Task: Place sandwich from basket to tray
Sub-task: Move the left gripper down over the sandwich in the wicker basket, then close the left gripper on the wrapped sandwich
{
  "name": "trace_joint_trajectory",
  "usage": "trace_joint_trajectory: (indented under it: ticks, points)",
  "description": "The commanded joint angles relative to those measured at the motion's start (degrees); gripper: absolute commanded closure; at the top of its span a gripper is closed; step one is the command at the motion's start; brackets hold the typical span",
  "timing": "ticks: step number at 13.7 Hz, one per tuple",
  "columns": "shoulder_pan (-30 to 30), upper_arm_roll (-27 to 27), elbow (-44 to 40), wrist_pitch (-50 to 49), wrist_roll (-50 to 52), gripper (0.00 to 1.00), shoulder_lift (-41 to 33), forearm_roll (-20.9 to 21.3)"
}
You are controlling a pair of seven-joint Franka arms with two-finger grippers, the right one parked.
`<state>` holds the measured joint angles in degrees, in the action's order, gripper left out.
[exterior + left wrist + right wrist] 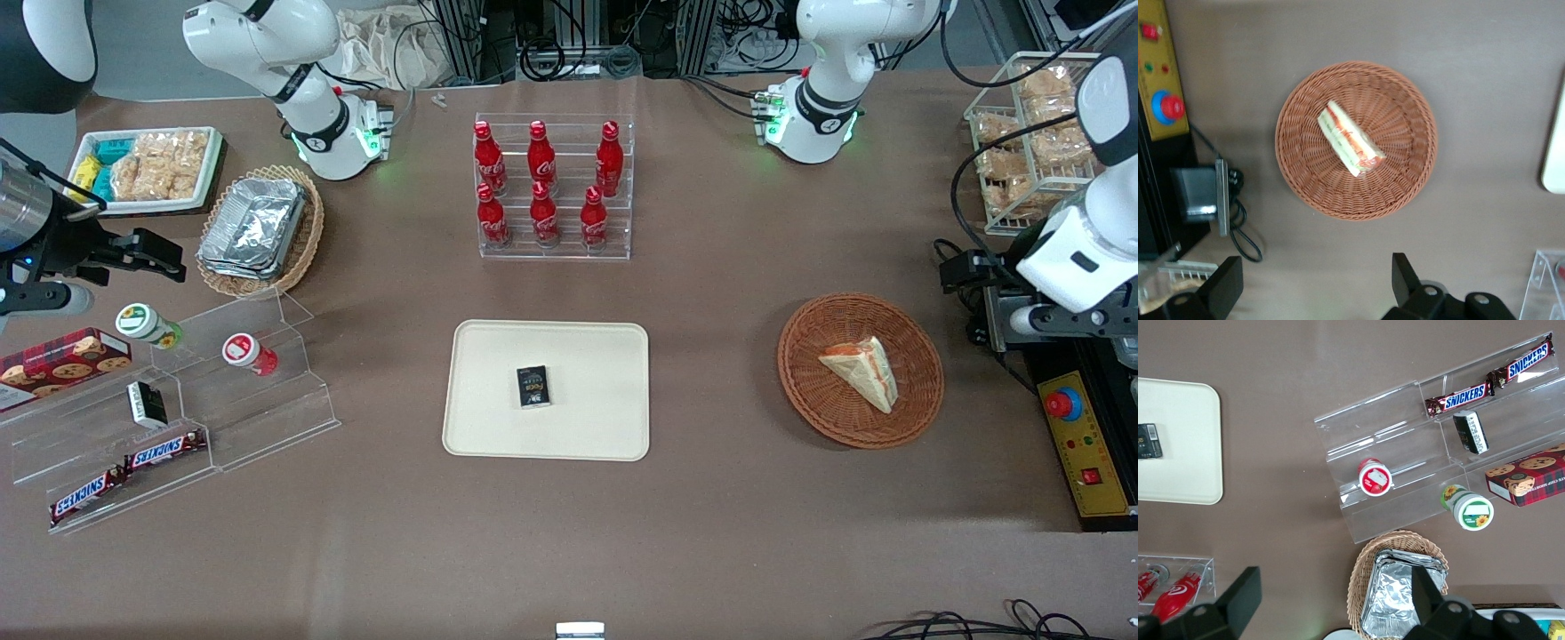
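- The sandwich (861,370) lay inside the reddish-brown basket (805,391), resting on its woven floor with its red and green filling edge visible in the left wrist view (1350,139).
- The basket (1405,180) stood on the brown table (711,533) toward the working arm's end, well apart from the tray (498,427).
- The tray sat near the middle of the table, nearer to the front camera than the rack of red bottles (551,188); a small black packet (533,388) lay on it, and no sandwich.
- The gripper (1317,285) hung high above the table, beside the basket rather than over its centre, with its two fingers (1405,280) spread wide apart and nothing between them.
- The sandwich was touched by neither finger.
- A yellow control box with a red button (1064,404) lay toward the working arm's end, just beside the basket.
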<state>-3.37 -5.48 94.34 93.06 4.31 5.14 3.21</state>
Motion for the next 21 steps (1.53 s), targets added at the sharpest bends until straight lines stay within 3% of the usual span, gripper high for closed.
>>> trace_joint_trajectory:
  ticks: [1,7,10,21]
  points:
    - [-0.1,-0.4,2.1,3.5,10.6,0.00,2.0,1.1]
    - [-0.1,-0.3,17.6,25.0,29.0,0.00,3.9,1.5]
    - [-0.1,-0.2,21.2,31.8,36.9,0.00,7.0,2.1]
    - [-0.4,-0.1,26.2,39.8,37.6,0.00,13.2,3.3]
